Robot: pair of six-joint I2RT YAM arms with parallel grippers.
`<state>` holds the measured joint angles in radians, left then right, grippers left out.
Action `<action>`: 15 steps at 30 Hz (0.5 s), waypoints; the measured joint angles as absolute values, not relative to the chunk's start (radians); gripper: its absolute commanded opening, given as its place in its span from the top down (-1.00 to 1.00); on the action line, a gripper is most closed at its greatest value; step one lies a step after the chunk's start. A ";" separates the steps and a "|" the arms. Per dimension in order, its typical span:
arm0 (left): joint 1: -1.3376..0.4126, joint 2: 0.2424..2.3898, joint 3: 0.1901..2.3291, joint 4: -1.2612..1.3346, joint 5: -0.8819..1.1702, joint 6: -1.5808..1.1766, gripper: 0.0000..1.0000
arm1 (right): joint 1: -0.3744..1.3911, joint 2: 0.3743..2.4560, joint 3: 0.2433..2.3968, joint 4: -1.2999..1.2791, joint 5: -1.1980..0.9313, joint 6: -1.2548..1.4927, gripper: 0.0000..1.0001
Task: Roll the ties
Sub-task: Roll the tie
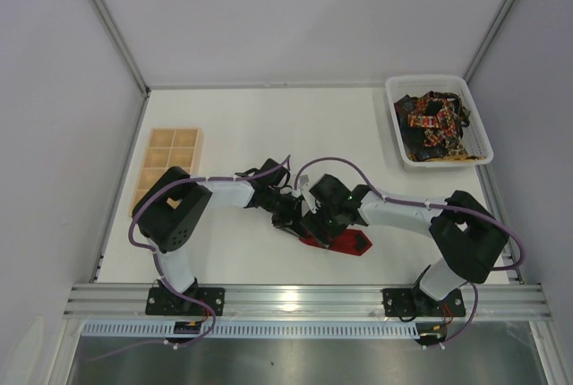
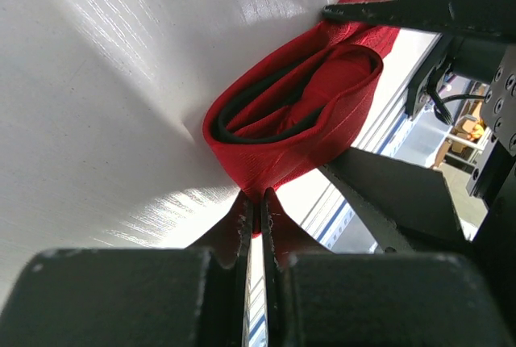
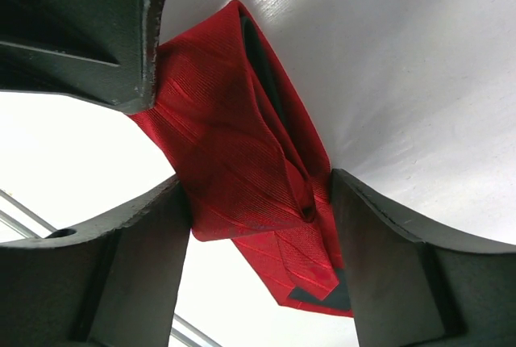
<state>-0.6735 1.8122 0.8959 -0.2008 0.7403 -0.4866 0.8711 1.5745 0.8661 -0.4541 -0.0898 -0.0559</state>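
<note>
So the red tie point(image 1: 333, 240) sits partly rolled on the tabletop point(image 1: 242, 125), front and center. My left gripper point(image 2: 256, 210) has its jaws pinched tight on the roll's edge. The right gripper point(image 3: 260, 202) straddles the roll, jaws fairly wide, both fingers about touching it. The patterned ties point(image 1: 433, 124) are in the white bin point(image 1: 483, 134), far right.

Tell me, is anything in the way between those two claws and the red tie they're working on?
Nothing visible. The left gripper is pinched shut on an edge of the red tie, and the right gripper's fingers straddle the half-rolled part, fabric right against them. The tub of other ties sits far off.
</note>
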 measured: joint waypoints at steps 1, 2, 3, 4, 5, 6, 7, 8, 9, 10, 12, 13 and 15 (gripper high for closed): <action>-0.673 1.812 0.896 -0.201 0.740 -0.487 0.99 | 0.873 1.575 0.866 -0.454 -0.087 -0.051 -0.53; -0.673 1.812 0.896 -0.201 0.739 -0.487 0.99 | 0.873 1.573 0.866 -0.455 -0.084 -0.046 -0.58; -0.673 1.812 0.896 -0.201 0.737 -0.488 0.99 | 0.873 1.570 0.866 -0.456 -0.082 -0.040 -0.67; -0.673 1.812 0.896 -0.202 0.735 -0.488 0.99 | 0.872 1.565 0.866 -0.459 -0.076 -0.030 -0.70; -0.673 1.812 0.896 -0.202 0.734 -0.488 0.99 | 0.870 1.558 0.866 -0.463 -0.072 -0.021 -0.73; -0.673 1.812 0.896 -0.202 0.731 -0.488 0.99 | 0.866 1.547 0.866 -0.465 -0.068 -0.011 -0.78; -0.673 1.812 0.896 -0.203 0.727 -0.488 0.99 | 0.860 1.531 0.866 -0.467 -0.066 0.005 -0.79; -0.673 1.812 0.898 -0.205 0.722 -0.489 0.99 | 0.851 1.511 0.866 -0.472 -0.067 0.017 -0.80; -0.673 1.810 0.898 -0.206 0.715 -0.489 0.99 | 0.841 1.488 0.866 -0.477 -0.069 0.031 -0.81; -0.673 1.806 0.899 -0.208 0.708 -0.490 0.99 | 0.828 1.462 0.867 -0.481 -0.072 0.048 -0.81; -0.673 1.794 0.901 -0.218 0.687 -0.490 0.99 | 0.797 1.417 0.867 -0.488 -0.093 0.081 -0.77; -0.673 1.787 0.903 -0.228 0.676 -0.490 0.99 | 0.779 1.394 0.867 -0.490 -0.102 0.103 -0.75; -0.674 1.772 0.907 -0.239 0.655 -0.491 0.99 | 0.741 1.361 0.867 -0.491 -0.141 0.147 -0.69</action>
